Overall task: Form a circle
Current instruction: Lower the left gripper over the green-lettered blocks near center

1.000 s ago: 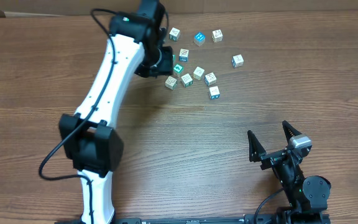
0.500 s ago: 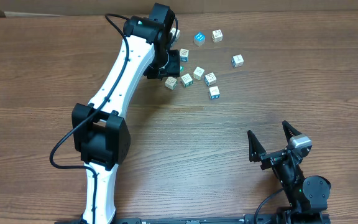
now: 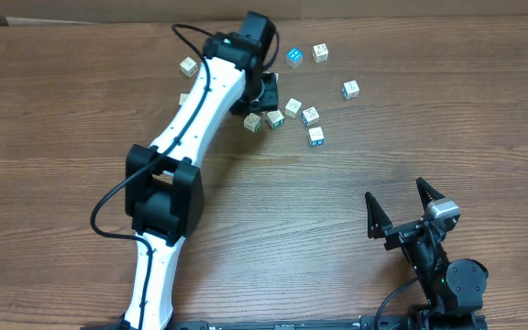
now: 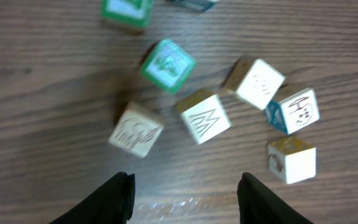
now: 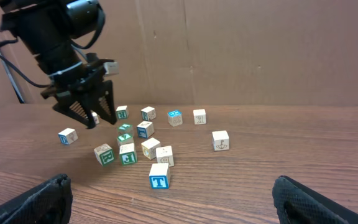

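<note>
The small cubes lie scattered at the far middle of the table, in no circle. A loose cluster [image 3: 292,107] includes a blue-faced cube [image 3: 294,56], and one cube [image 3: 188,65] sits apart to the left. My left gripper [image 3: 263,93] hovers at the cluster's left edge. In the left wrist view it is open [image 4: 188,186] with bare wood between its fingers. A green cube [image 4: 166,64] and pale cubes [image 4: 204,116] lie just beyond. My right gripper [image 3: 396,194] rests open near the front right, far from the cubes [image 5: 159,174].
The left arm [image 3: 195,119] stretches diagonally from the front left across the table and hides some cubes beneath it. A cardboard wall [image 5: 241,50] stands behind the table's far edge. Bare wooden table [image 3: 356,174] lies between the cubes and my right gripper.
My left arm has swung to the right, carrying its gripper a little further over the cluster's left side. A cube on the left has come out from under the arm. The right arm is still.
</note>
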`<state>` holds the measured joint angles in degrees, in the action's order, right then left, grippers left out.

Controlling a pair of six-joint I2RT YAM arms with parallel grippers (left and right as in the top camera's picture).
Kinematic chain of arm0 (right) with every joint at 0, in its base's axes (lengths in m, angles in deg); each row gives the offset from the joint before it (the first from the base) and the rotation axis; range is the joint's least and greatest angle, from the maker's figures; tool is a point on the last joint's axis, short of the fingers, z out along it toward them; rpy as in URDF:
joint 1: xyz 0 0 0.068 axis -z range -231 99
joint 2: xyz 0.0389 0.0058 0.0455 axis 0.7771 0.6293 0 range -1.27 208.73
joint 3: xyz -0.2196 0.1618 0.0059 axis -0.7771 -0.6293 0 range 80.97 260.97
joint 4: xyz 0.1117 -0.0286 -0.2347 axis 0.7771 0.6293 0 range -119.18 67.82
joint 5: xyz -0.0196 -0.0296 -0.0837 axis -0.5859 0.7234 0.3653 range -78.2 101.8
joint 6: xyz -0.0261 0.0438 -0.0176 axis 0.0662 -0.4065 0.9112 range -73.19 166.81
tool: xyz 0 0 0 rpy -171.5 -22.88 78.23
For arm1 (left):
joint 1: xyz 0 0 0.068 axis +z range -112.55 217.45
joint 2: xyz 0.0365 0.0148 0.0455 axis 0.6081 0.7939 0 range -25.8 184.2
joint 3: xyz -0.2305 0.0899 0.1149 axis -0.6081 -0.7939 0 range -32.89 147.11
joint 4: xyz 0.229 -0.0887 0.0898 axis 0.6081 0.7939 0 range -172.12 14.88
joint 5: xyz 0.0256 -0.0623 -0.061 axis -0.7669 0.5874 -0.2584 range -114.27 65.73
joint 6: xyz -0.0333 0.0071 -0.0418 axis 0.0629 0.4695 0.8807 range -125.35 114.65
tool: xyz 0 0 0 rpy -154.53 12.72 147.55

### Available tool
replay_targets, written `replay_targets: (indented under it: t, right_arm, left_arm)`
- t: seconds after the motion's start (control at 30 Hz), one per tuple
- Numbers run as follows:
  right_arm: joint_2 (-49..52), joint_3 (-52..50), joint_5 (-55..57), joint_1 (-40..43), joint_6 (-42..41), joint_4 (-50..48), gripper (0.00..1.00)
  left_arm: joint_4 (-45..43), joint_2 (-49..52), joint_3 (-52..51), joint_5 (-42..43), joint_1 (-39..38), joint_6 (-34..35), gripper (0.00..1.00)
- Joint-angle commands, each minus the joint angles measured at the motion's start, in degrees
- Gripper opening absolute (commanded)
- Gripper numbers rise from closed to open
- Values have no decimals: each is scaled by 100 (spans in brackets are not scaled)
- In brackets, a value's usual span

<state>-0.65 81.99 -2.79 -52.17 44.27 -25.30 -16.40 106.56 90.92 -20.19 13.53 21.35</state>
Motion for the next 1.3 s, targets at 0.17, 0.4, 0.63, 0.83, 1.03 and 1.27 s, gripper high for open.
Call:
replay_targets:
  t: [0.17,0.4,0.63,0.83,1.03,1.27]
  right_arm:
    - [-46,-57,42,17,24,-33,100]
    - [-46,-57,42,17,24,-35,100]
    - [-46,-57,42,17,24,-35,100]
    - [-46,-57,42,17,26,-33,100]
    - [-46,-57,42,17,24,-33,100]
    - [-46,-57,42,17,24,-33,100]
  left_arm:
    - [-715,142,105,-745,-129,79,48]
    - [-1099,203,105,-1025,-129,109,51]
    - [-1285,514,105,-1047,-127,136,53]
    - [-1408,846,105,-1073,-114,210,58]
    - [-1480,949,105,-1200,-114,210,58]
    - [-1482,973,105,-1290,-114,210,48]
